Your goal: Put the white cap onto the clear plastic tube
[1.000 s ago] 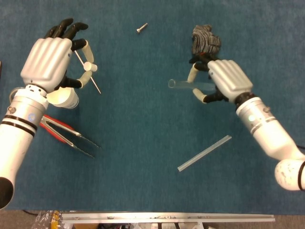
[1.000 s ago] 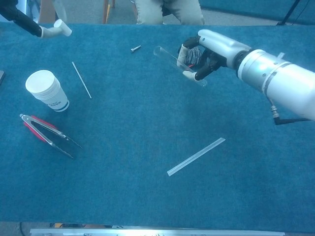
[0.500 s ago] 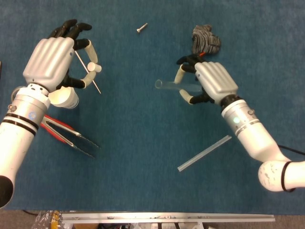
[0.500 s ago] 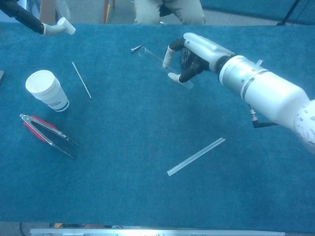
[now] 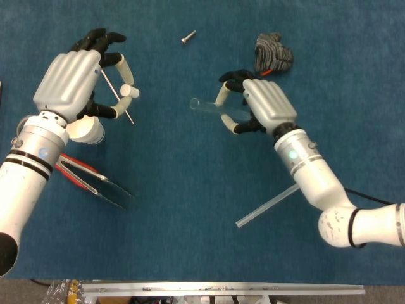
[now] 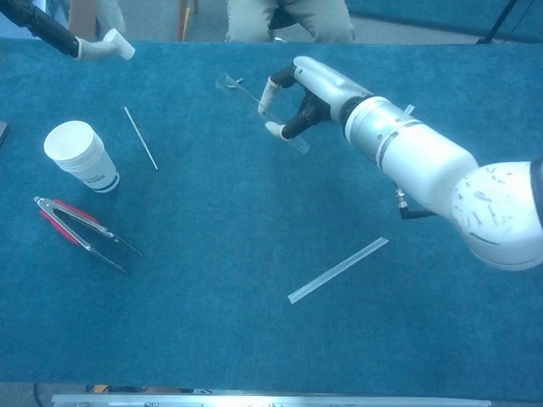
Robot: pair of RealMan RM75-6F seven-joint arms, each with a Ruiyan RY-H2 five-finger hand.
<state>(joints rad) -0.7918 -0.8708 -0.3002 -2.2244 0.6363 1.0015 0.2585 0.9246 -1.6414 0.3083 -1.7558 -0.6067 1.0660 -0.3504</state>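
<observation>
Right hand: centre of the head view, raised over the table; fingers wrapped around the clear plastic tube, grasping it.
Clear plastic tube: held near-horizontal, open end pointing toward frame left and projecting past the fingers; in the chest view it slants from upper left to lower right through the grasp.
Left hand: upper left of the head view, holding the white cap at the fingertips; in the chest view only the fingertips and the cap appear at the upper left corner.
Cap-to-tube relation: well apart, cap to the left of the tube's open end.
Surface: blue carpet-like table covering; metal rail along the bottom edge.
Room: legs of a seated person at the top centre of the chest view.
Other items: thin rod beside the paper cup; red-handled tongs below the cup; screw at top centre; grey glove just above the right hand; flat clear strip at lower centre right.
Containers: paper cup stands upright; its contents cannot be determined.
</observation>
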